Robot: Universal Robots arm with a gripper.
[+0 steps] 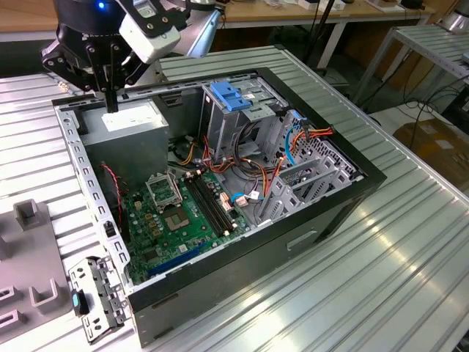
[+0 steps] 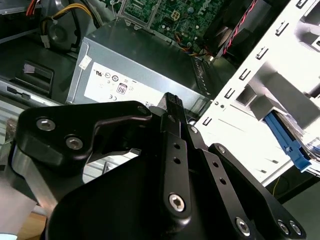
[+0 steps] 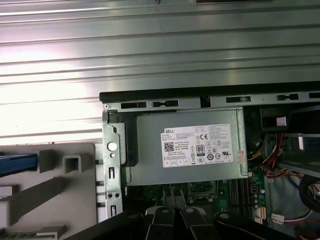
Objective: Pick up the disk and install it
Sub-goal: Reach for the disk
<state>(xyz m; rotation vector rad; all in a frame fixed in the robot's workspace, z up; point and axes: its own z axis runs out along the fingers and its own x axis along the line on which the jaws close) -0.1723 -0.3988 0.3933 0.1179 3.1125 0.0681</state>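
Observation:
The disk is in a grey fixture. My gripper (image 1: pixel 110 105) hangs over the far left corner of the open computer case (image 1: pixel 293 242), just above the grey power-supply box (image 1: pixel 130 122) with its white sticker. Its black fingers are pressed together with nothing between them. In the first wrist view the fingertips (image 3: pixel 171 194) sit at the box's (image 3: pixel 187 170) near edge, over the motherboard. In the second wrist view the gripper (image 2: pixel 172 99) points toward the same box (image 2: pixel 135 70).
A metal drive cage with a blue latch (image 1: pixel 230 95) stands at the case's back. The green motherboard (image 1: pixel 179 213) and loose cables (image 1: pixel 293 139) fill the case's floor. A grey fixture (image 1: pixel 33 286) holding the disk in its blue caddy (image 3: pixel 17 162) lies on the ribbed table (image 1: pixel 381 271), beside a metal bracket (image 1: pixel 95 297).

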